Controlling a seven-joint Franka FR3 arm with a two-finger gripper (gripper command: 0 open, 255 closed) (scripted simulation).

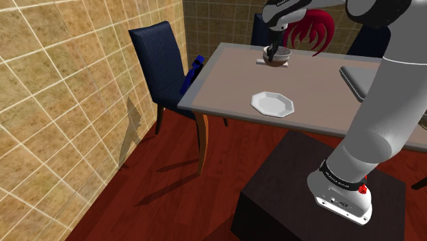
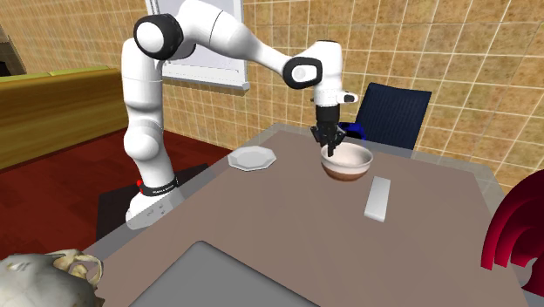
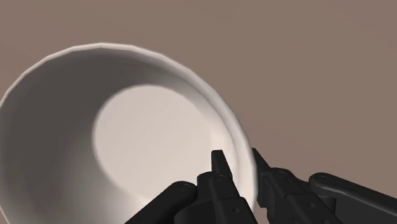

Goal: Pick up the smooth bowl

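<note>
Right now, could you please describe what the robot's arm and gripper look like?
The arm is white with rounded segments and dark joints. A black band with small white lettering circles its base, beside a red knob. The gripper is all black, with two slim fingers.

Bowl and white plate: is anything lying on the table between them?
Nothing: in the shoulder view the tabletop between bowl and plate is bare.

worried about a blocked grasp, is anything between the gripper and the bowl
Nothing visible does. The gripper sits right at the rim of the bowl, with no object between them. The white plate and the flat white bar lie on the table apart from the bowl, one on either side.
</note>
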